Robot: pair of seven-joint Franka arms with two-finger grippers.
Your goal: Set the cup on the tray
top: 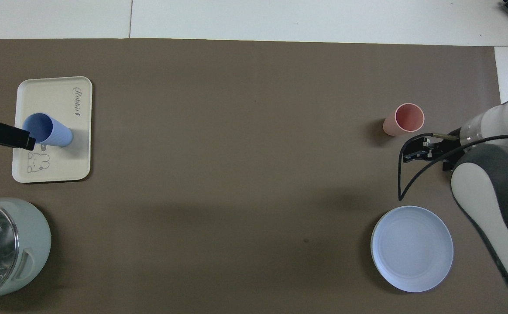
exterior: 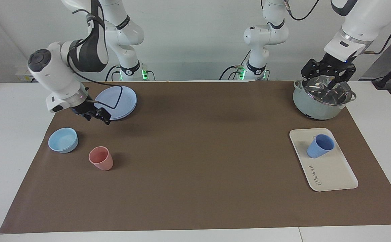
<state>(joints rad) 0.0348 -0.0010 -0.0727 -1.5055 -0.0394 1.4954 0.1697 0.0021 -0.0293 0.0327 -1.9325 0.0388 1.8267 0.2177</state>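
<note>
The periwinkle cup (exterior: 319, 146) (top: 47, 131) stands mouth up on the cream tray (exterior: 331, 173) (top: 55, 168), at the left arm's end of the table. My left gripper (exterior: 327, 80) (top: 26, 138) hangs high in the air by the pot and tray, open and empty, well clear of the cup. At the right arm's end, my right gripper (exterior: 98, 116) (top: 417, 153) is raised over the mat between the round plate and the pink tumbler. It is open and holds nothing.
A pale green pot with a glass lid (exterior: 319, 101) (top: 5, 244) sits nearer to the robots than the tray. At the right arm's end are a blue plate (exterior: 115, 102) (top: 412, 248), a light-blue bowl (exterior: 63, 140) and a salmon-pink tumbler (exterior: 100, 158) (top: 404, 119).
</note>
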